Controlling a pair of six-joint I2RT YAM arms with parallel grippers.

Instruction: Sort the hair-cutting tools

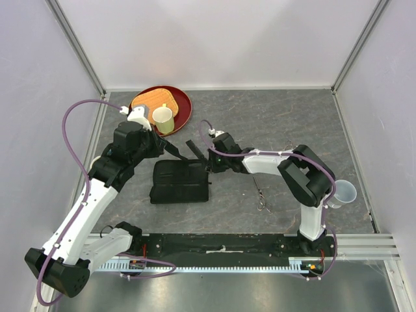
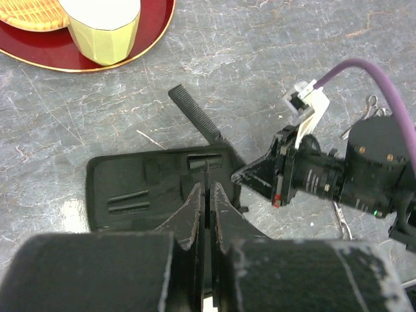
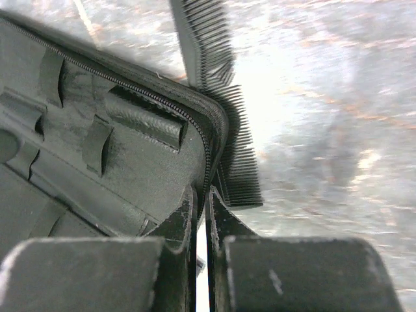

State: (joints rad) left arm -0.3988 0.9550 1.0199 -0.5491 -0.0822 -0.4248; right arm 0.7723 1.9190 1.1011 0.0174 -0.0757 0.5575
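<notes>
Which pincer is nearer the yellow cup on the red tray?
Left. The left pincer is over the far edge of the case, just near-right of the cup. The right pincer is at the case's far right corner, farther from the cup.

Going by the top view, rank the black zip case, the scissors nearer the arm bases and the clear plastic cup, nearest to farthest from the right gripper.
1. black zip case, at the right gripper, to its left.
2. scissors, to its right, toward the bases.
3. clear plastic cup, at the far right edge.
</notes>
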